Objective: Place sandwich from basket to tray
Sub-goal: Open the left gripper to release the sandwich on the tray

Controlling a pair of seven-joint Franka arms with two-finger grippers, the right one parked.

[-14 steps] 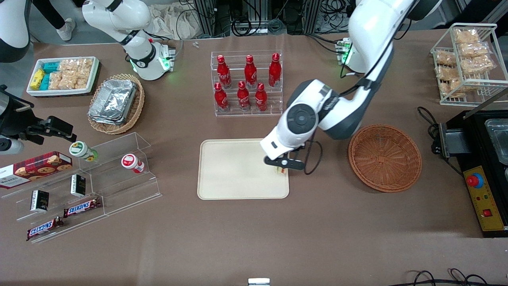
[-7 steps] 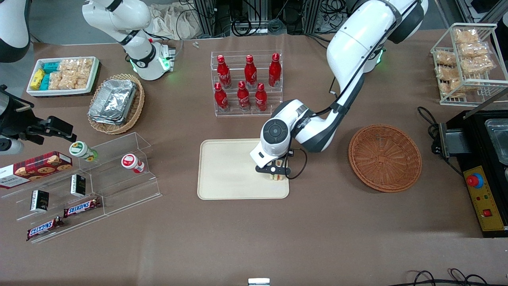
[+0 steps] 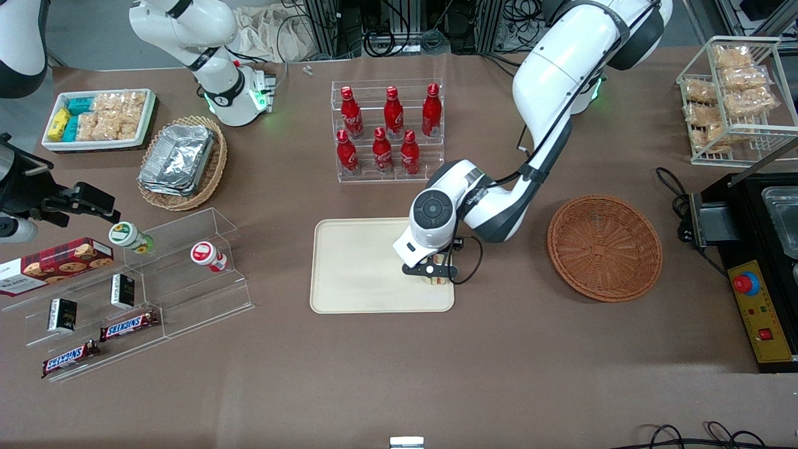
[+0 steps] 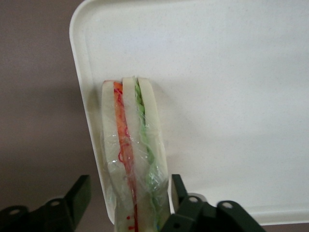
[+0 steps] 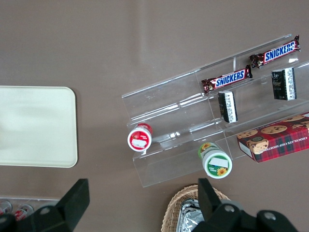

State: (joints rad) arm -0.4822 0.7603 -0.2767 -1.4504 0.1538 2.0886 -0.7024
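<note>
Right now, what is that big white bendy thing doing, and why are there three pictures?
The white bendy thing is a robot arm. At its end sits a gripper, a hand with just two black fingers. One picture looks down at the whole table from the front. The other two come from little cameras on the robot's wrists, so they look straight down past the fingers.

The gripper is low over the cream tray, near the tray's edge closest to the brown basket. Between its fingers stands a wrapped sandwich, resting on the tray. The fingers are spread with gaps on both sides, so they are not squeezing it. The basket has nothing in it.

Also on the table are red bottles in a clear rack, farther from the front camera than the tray, and chocolate bars on clear shelves.
</note>
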